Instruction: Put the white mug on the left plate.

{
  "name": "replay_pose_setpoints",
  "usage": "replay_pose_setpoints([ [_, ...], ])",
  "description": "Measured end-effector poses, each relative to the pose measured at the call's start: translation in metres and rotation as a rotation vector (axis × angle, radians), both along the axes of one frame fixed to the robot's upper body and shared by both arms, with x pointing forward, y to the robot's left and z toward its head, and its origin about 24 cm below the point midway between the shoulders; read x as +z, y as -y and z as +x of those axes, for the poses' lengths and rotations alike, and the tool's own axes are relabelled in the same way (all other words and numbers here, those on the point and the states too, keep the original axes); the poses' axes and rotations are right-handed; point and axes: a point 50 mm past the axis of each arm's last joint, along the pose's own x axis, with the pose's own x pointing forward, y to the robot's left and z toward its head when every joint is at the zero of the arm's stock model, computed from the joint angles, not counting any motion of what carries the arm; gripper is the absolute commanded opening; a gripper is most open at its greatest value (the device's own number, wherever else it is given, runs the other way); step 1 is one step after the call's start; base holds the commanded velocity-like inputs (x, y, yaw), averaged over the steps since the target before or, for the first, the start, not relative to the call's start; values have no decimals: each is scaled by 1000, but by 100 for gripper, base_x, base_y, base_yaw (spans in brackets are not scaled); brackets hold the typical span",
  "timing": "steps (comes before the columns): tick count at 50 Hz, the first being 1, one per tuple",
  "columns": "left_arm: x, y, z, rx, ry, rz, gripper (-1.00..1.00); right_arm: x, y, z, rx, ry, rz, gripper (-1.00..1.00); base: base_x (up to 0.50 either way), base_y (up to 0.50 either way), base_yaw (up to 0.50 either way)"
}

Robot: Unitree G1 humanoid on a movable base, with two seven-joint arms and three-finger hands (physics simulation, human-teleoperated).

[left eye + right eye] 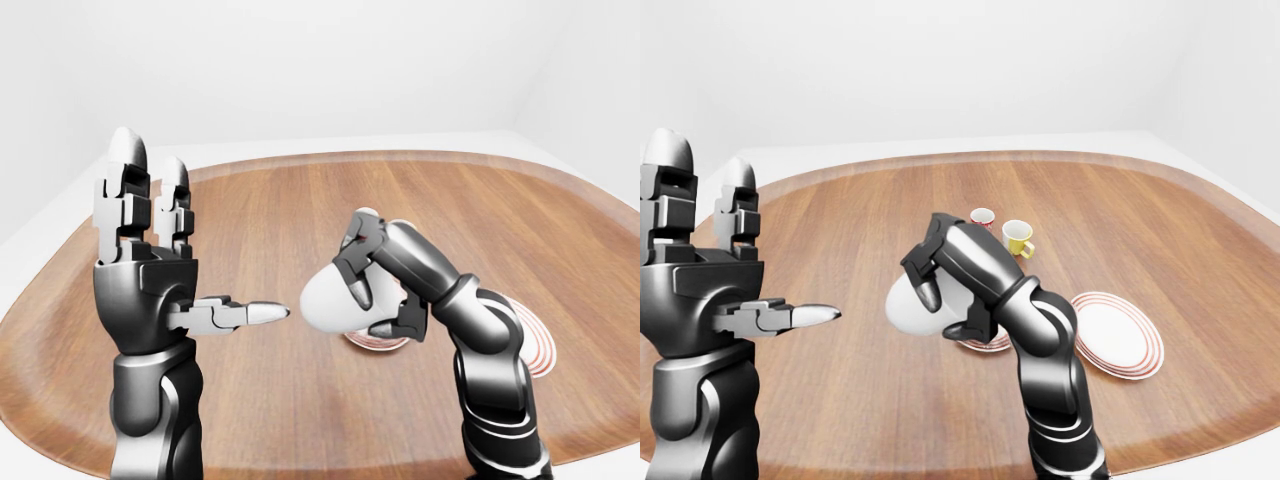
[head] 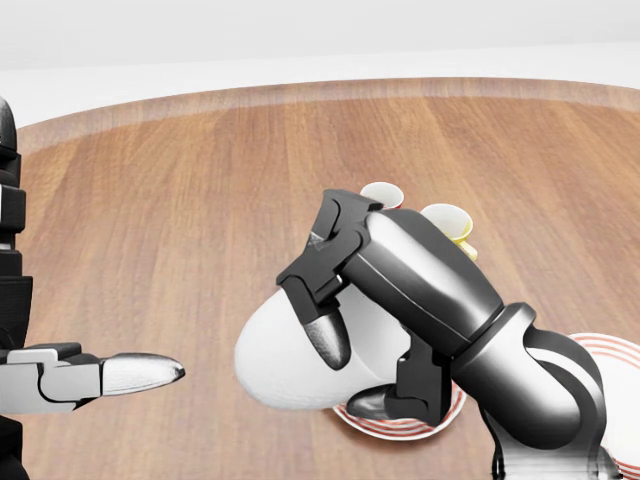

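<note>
My right hand is shut on the white mug, holding it tilted on its side, low over the left edge of the left plate, a white plate with red rings of which only a sliver shows under my hand. I cannot tell whether the mug touches the plate. My left hand is open and empty, fingers pointing up and thumb pointing right, at the left of the left-eye view, apart from the mug.
The right plate, also red-ringed, lies to the right of my right arm. A small red-patterned cup and a yellow mug stand above my right hand. The round wooden table fills the views.
</note>
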Motion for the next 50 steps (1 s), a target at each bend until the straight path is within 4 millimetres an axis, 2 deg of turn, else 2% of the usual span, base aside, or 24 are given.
replay_pose_setpoints([
  [20, 0, 0, 0, -1, 0, 0, 95, -20, 27, 67, -99, -209, -38, -100, 0, 0, 0],
  [39, 1, 0, 0, -1, 4, -2, 95, -48, 48, 106, -267, -344, -68, -100, 0, 0, 0],
  [50, 1, 0, 0, -1, 5, -2, 95, -65, 52, 122, -357, -331, -127, -100, 0, 0, 0],
])
